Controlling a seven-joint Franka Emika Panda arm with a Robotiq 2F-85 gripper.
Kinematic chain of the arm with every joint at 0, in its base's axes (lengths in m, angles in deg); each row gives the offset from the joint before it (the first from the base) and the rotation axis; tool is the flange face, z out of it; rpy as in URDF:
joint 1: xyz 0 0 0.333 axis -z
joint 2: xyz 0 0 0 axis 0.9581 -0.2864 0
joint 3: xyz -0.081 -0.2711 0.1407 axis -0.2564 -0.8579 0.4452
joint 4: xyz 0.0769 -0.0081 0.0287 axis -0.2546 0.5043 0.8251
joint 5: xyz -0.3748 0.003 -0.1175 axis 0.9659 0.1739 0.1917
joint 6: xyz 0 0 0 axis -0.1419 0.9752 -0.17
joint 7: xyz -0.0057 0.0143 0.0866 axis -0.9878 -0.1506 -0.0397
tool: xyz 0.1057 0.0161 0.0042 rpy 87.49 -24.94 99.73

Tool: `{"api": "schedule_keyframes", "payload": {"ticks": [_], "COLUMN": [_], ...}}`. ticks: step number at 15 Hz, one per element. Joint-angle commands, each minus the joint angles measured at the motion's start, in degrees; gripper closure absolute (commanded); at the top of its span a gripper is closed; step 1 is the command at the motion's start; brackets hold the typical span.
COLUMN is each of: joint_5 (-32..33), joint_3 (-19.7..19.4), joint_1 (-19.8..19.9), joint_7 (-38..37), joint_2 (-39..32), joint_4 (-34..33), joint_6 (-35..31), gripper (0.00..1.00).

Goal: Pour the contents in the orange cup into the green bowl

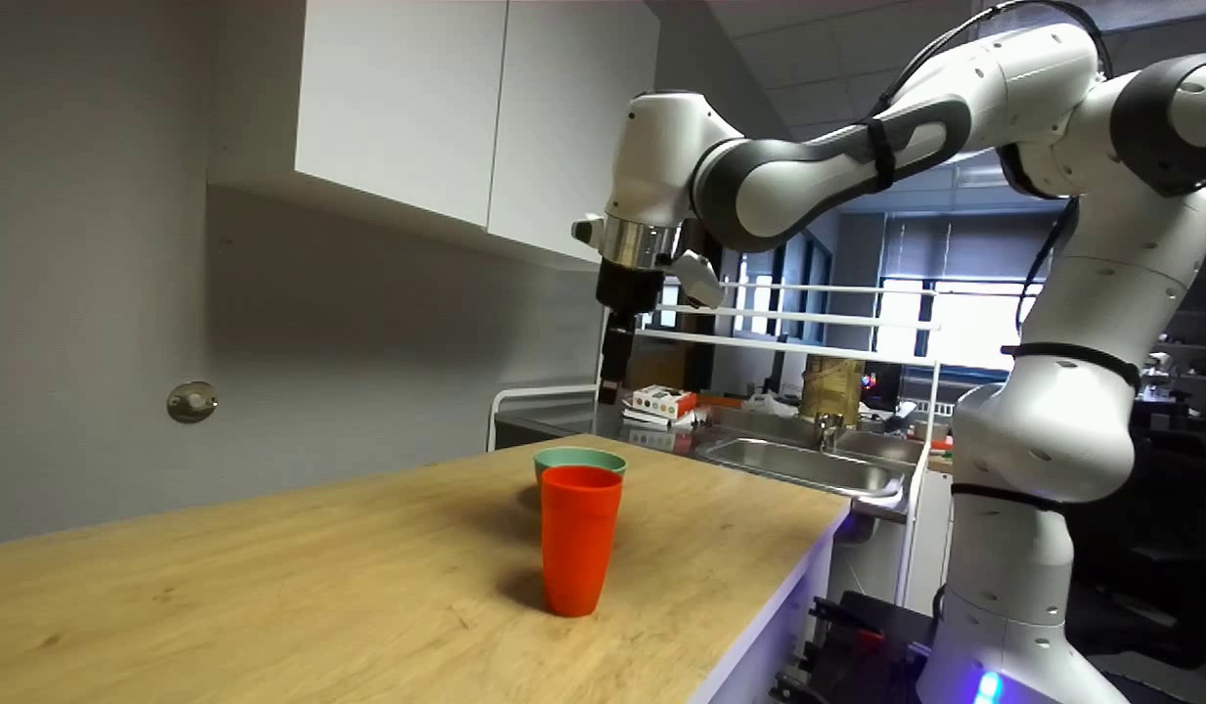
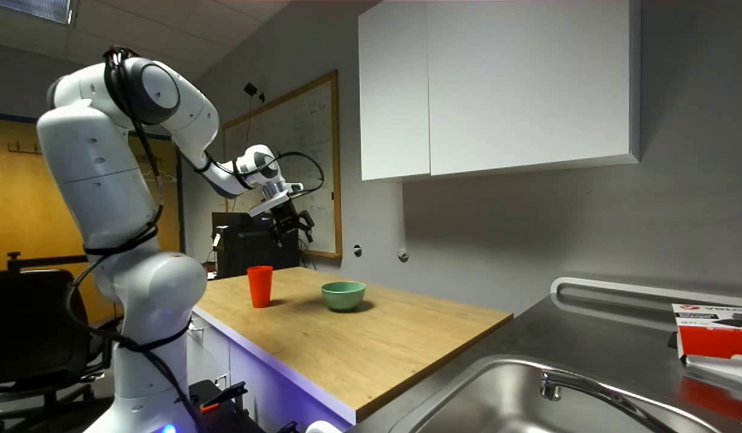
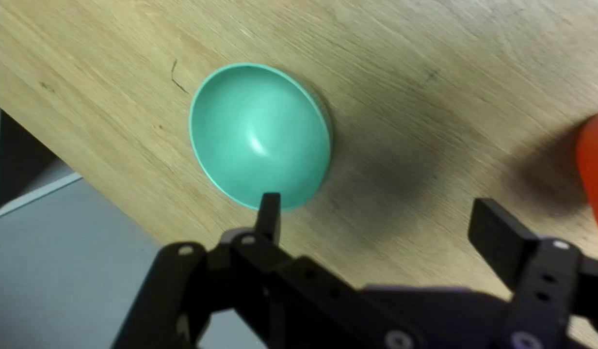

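Cup [image 1: 580, 548] stands upright on the wooden worktop [image 1: 299, 587], orange-red and plain, tapering from a wide rim to a narrower foot. What it holds cannot be seen. In an exterior view it hides part of the bowl [image 1: 578, 457], which is green, lower and wider. In an exterior view a stretch of worktop shows between cup [image 2: 260, 287] and bowl [image 2: 343, 296], so the two are apart. In the wrist view the bowl sits left of the middle, its inside smooth green with a bright glint; the cup is cut off by the right edge.

The tool [image 3: 376, 208] is released: its fingers [image 3: 268, 218] are spread wide, with worktop visible in the gap. It hangs above the worktop, clear of cup and bowl, pointing down. From the wrist camera, a fingertip overlaps the near rim of the bowl, and a soft shadow [image 3: 395, 165] falls on the worktop between bowl and cup.

The white arm [image 1: 1043, 440] rises beside the worktop and reaches over it; a blue light [image 1: 989, 687] glows on its base in both exterior views.

Behind the worktop stands a grey wall [image 2: 695, 228] with a white cupboard [image 2: 530, 84] hung on it. Past the worktop's end is a steel sink [image 2: 503, 400] with a tap [image 2: 611, 398], and near it a red-and-white box [image 2: 717, 343]. Farther off are a whiteboard [image 2: 304, 120] and a black chair [image 2: 34, 325].
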Motion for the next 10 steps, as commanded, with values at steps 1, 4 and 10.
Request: {"api": "schedule_keyframes", "payload": {"ticks": [1,4,10], "joint_5": [-3.2,-7.6,-14.9], "joint_3": [1.4,2.0,3.8], "joint_1": [-2.3,-4.3,-7.8], "joint_7": [0.6,1.5,3.3], "joint_2": [-1.3,-3.2,-7.9], "joint_4": [-2.9,-4.4,-7.7], "joint_6": [1.5,2.1,6.4], "gripper": [0.0,0.0,0.0]}}
